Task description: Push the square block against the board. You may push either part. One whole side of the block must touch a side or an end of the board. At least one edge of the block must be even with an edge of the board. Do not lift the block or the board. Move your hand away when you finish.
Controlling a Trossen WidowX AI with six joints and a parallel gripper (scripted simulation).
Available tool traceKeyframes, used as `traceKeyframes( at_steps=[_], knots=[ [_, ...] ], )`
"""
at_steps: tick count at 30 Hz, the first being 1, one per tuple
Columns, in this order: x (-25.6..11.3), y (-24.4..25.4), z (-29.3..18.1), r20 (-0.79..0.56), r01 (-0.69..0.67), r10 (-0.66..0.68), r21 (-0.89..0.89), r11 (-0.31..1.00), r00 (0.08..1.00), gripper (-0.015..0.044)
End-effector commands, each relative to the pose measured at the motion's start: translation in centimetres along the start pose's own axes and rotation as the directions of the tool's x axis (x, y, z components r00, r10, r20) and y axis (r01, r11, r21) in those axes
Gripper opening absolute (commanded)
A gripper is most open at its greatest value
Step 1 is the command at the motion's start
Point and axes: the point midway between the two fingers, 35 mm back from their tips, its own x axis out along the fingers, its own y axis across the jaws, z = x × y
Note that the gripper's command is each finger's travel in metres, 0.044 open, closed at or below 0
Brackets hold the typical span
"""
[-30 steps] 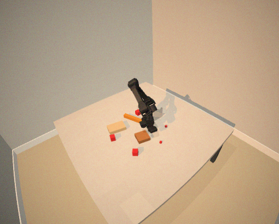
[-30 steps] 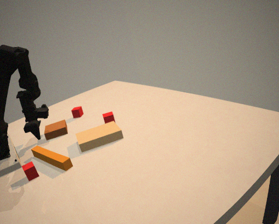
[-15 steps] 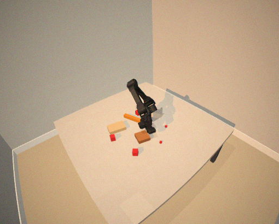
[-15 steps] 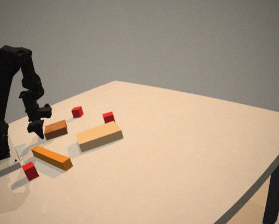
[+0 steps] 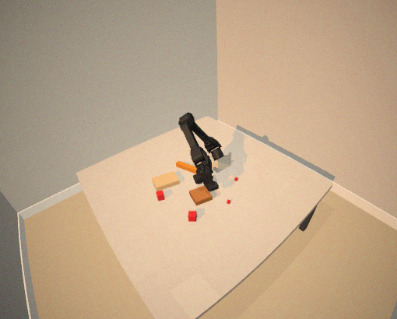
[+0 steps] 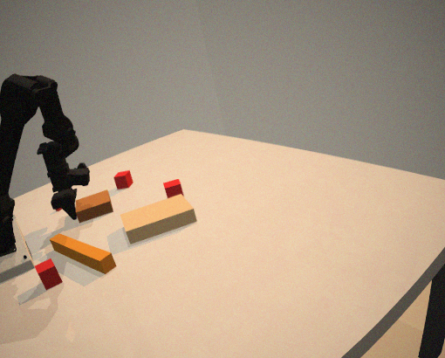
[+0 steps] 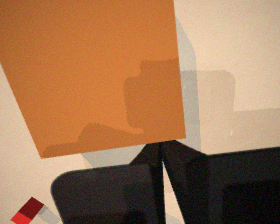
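Note:
The brown square block (image 5: 200, 194) (image 6: 94, 205) (image 7: 91, 75) lies flat on the table. The tan board (image 5: 166, 180) (image 6: 159, 217) lies flat to its left in the top view, with a small gap between them. My gripper (image 5: 209, 187) (image 6: 75, 217) (image 7: 158, 139) is shut and empty, pointing down low beside the block on the arm's side. In the wrist view the fingertips are right at the block's near edge, close to one corner. I cannot tell if they touch it. The block's face toward the fingers is partly hidden.
An orange bar (image 5: 186, 166) (image 6: 83, 254) lies between the board and the arm base. Red cubes (image 5: 160, 195) (image 5: 192, 216) (image 6: 123, 180) (image 6: 173, 189) stand beyond the board and block, another red cube (image 6: 49, 274) near the base. Small red pieces (image 5: 236, 179) (image 5: 228, 201) lie to the right.

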Motion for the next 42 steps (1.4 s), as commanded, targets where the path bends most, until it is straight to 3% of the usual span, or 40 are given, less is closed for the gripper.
traceKeyframes(
  at_steps=[1, 37, 42],
  knots=[
    [0.1, 0.0, 0.8, 0.003, 0.002, -0.002, 0.006, 1.0, 1.0, 0.0],
    [0.2, 0.1, -4.6, 0.001, 0.005, -0.005, 0.006, 1.0, 1.0, 0.0],
    [-5.0, 0.2, -4.1, 0.0, 0.004, -0.004, 0.005, 1.0, 1.0, 0.0]
  ],
)
